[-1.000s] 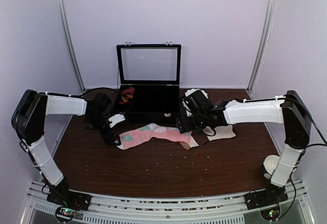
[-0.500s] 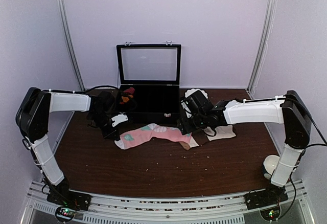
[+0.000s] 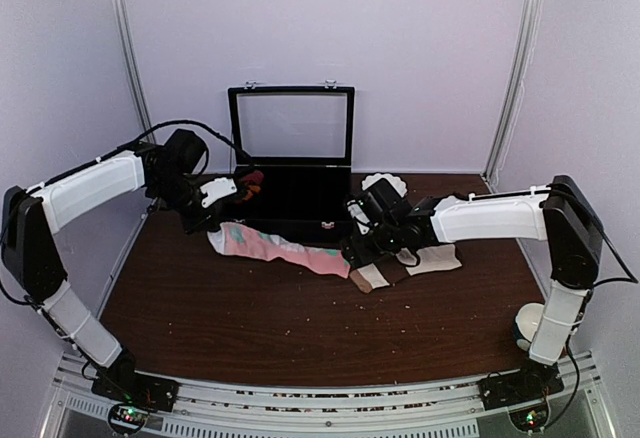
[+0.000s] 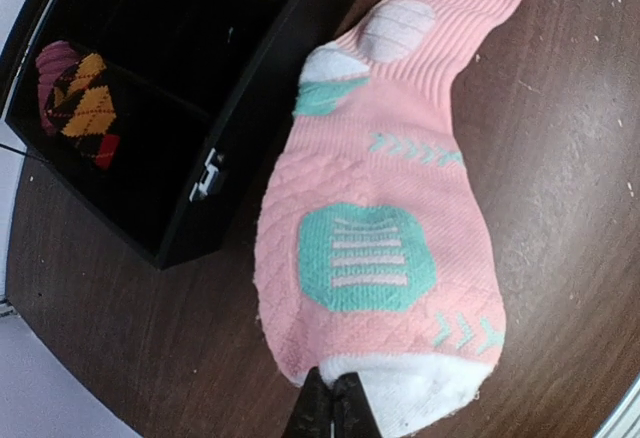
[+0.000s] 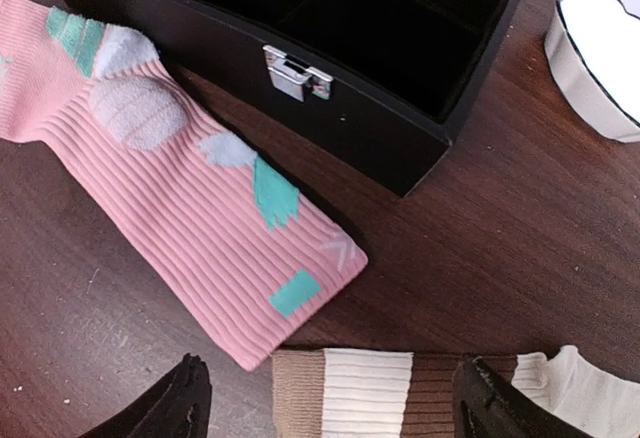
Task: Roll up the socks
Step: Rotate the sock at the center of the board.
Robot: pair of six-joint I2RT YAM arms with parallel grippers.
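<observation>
Left gripper (image 4: 335, 410) has pulled the pink sock (image 3: 285, 250) straight (clamped on its white end); right gripper (image 5: 335, 413) stands apart. Next, probably: lay flat, roll.

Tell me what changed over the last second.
The left gripper shut on the pink sock at its white end and pulled it back and left beside the box, stretching it out. The right gripper stayed open by the other end; the cream sock didn't move.
</observation>
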